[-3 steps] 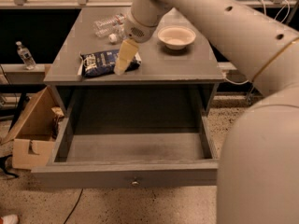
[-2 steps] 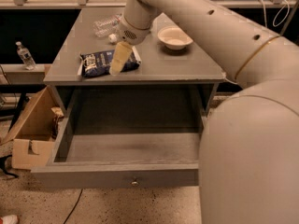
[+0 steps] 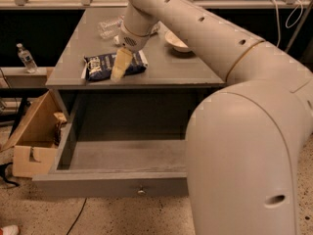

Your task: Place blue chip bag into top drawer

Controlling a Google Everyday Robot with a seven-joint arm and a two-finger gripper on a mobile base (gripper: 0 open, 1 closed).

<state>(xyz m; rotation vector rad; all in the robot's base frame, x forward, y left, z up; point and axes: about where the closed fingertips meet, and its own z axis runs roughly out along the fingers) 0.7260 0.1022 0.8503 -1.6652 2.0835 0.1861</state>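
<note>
Your blue chip bag [image 3: 100,65] lies flat on the grey cabinet's tabletop [image 3: 166,68], near its front edge and left of centre, so it has not begun its trip to the drawer. The gripper [image 3: 117,74] is down over the right half of the bag, its pale tip on or just above the foil. From this angle you cannot tell whether it is spread or closed, nor whether it has any hold on the bag. The bag shows no sign of being lifted, and its left end rests on the wood.

Below it, the top drawer [image 3: 98,185] is pulled well out, its floor bare where you can see it. The arm's large near link hides the drawer's right side. The opening part of the job looks done.

What is left, as you should judge it, is nearly everything for the bag: a secure grasp, a lift clear of the tabletop's edge, a carry forward and down, and a release inside the drawer.

Farther back on the tabletop stand a pale bowl [image 3: 176,41] and some clear plastic bottles [image 3: 110,27], both apart from the bag.
</note>
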